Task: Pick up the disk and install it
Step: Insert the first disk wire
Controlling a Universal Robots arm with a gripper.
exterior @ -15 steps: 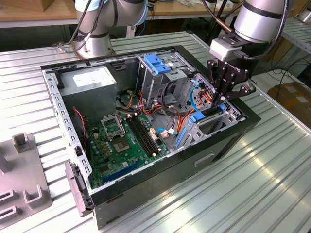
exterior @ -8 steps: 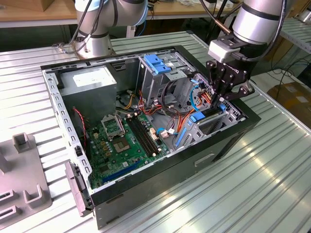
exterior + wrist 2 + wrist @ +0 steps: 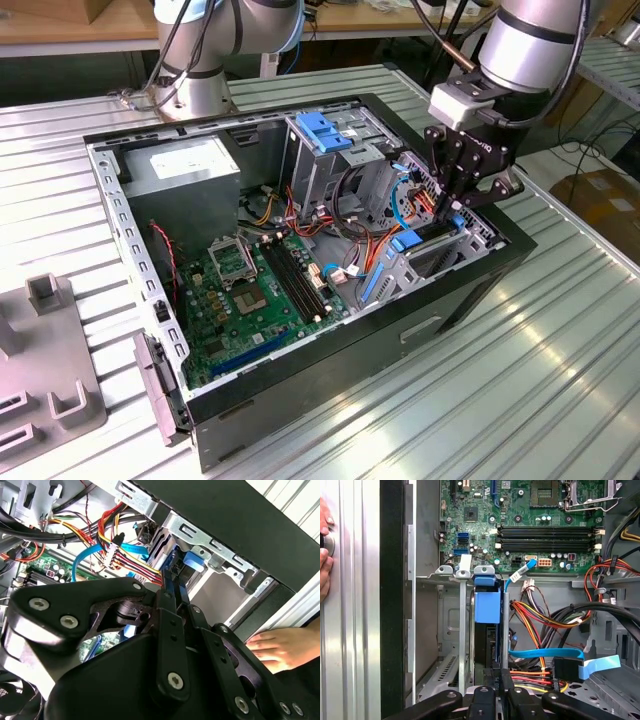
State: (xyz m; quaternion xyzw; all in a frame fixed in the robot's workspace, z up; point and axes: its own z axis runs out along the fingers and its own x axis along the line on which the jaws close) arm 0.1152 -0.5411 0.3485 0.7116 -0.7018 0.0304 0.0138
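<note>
The disk [image 3: 486, 607] stands on edge in the metal drive bay [image 3: 451, 575] at the front corner of the open computer case [image 3: 330, 370], with its light-blue bracket toward the motherboard. In the exterior view the disk's blue bracket [image 3: 405, 242] shows at the case's right end, under my gripper [image 3: 452, 212]. My gripper [image 3: 499, 680] reaches down into the bay, and its black fingers [image 3: 170, 587] are closed on the disk's rear edge. In the second wrist view the blue bracket [image 3: 193, 561] sits just past the fingertips.
Red, yellow and orange cables [image 3: 540, 622] and a blue data cable [image 3: 545, 654] lie beside the bay. The green motherboard [image 3: 250, 290], a grey power supply [image 3: 185, 160] and a blue-handled cage [image 3: 322, 130] sit inside the case. A person's hand [image 3: 280, 647] rests outside the case wall.
</note>
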